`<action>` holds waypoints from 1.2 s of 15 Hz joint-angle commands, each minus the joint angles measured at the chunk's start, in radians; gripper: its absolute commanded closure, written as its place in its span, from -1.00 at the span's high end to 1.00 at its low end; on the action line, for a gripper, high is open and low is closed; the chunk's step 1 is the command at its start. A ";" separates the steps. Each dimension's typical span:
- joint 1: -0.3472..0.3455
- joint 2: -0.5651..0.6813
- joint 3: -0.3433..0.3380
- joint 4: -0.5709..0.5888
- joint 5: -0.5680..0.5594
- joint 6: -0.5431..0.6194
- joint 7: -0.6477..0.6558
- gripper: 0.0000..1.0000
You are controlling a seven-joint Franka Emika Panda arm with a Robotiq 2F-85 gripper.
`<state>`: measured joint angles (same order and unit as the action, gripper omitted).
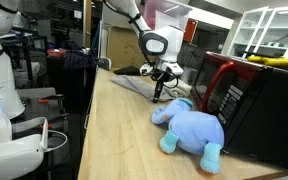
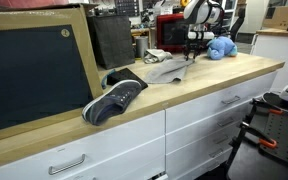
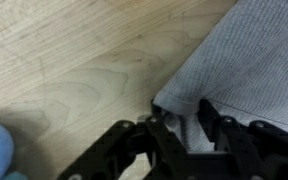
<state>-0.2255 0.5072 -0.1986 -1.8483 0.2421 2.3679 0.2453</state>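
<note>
- A grey cloth (image 3: 254, 60) lies flat on the wooden worktop (image 1: 109, 135), near its back edge.
- The fingers (image 3: 216, 125) straddle the cloth's folded edge; whether they pinch it cannot be told.
- A blue toy elephant (image 1: 189, 125) lies near, against a red-and-black microwave (image 1: 239, 95).
- A dark shoe (image 2: 114, 100) rests well apart along the worktop.

A pale wooden counter (image 1: 104, 140) carries a grey cloth (image 1: 132, 82) spread directly under the hand (image 1: 160, 92). A blue plush toy (image 1: 189, 125) lies near the hand, with what looks like a dark microwave (image 1: 239, 95) beyond it. A dark shoe (image 2: 114, 100) lies well apart from the hand.
</note>
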 commanded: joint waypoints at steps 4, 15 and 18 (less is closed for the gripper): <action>-0.004 -0.021 -0.011 0.023 -0.027 -0.108 0.016 -1.00; -0.043 -0.154 -0.051 -0.156 -0.148 -0.180 -0.134 -0.98; -0.053 -0.189 -0.052 -0.178 -0.145 -0.202 -0.164 -0.24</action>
<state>-0.2715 0.3934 -0.2503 -1.9735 0.1133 2.2054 0.1179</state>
